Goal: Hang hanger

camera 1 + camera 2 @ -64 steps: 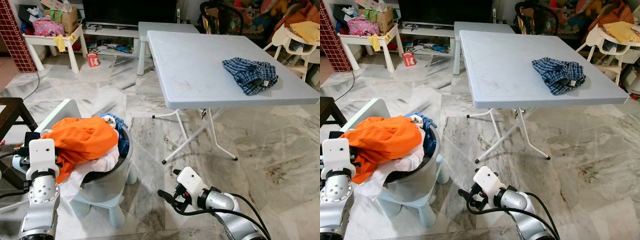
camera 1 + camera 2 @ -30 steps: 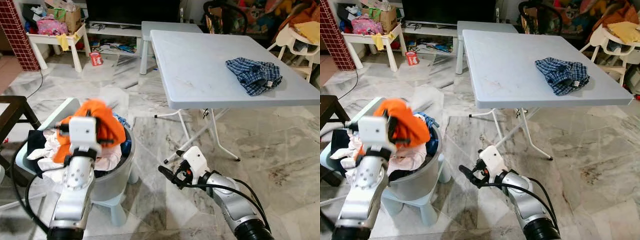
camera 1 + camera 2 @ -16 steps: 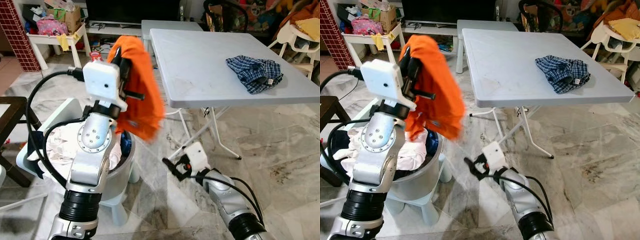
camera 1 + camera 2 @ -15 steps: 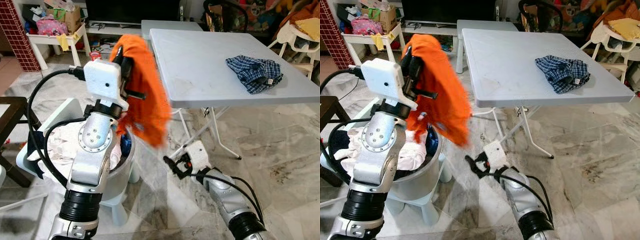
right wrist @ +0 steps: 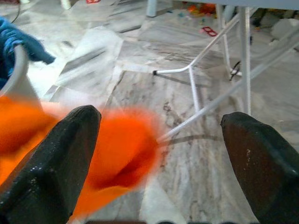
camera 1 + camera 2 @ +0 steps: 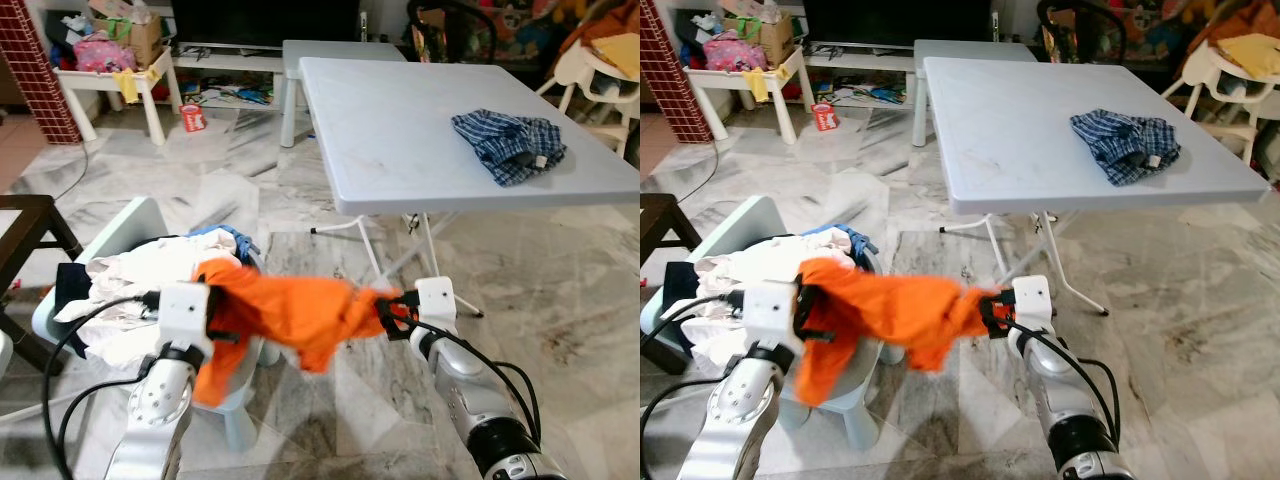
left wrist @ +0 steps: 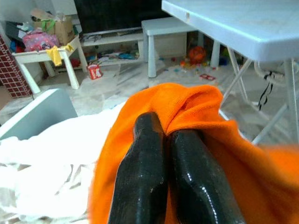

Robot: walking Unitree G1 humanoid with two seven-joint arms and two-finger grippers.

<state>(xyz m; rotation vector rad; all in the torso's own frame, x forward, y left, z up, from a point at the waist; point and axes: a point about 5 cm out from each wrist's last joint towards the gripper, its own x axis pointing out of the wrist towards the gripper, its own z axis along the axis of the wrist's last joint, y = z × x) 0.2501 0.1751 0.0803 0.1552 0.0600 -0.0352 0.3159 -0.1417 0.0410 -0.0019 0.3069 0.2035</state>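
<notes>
An orange garment (image 6: pixel 290 312) hangs stretched out low over the floor, in front of the laundry basket. My left gripper (image 7: pixel 164 128) is shut on one bunched end of it, and its black fingers (image 7: pixel 142 158) are pressed together in the orange cloth. My right gripper (image 5: pixel 159 140) stands open at the garment's other end (image 5: pixel 117 154), which looks blurred between the two wide-apart fingers (image 5: pixel 70 149). In the eye views that gripper (image 6: pixel 388 312) sits just below the folding table's near edge.
White laundry (image 6: pixel 140 275) and a blue cloth (image 6: pixel 228 240) fill the basket on a pale stool at the left. A grey folding table (image 6: pixel 400 130) carries plaid shorts (image 6: pixel 508 145), with its legs (image 6: pixel 440 250) behind my right arm. A dark chair (image 6: pixel 30 215) is at far left.
My left arm lifted the orange garment high out of the basket, then swung it down and out to the right. My right gripper has risen to meet the garment's free end.
</notes>
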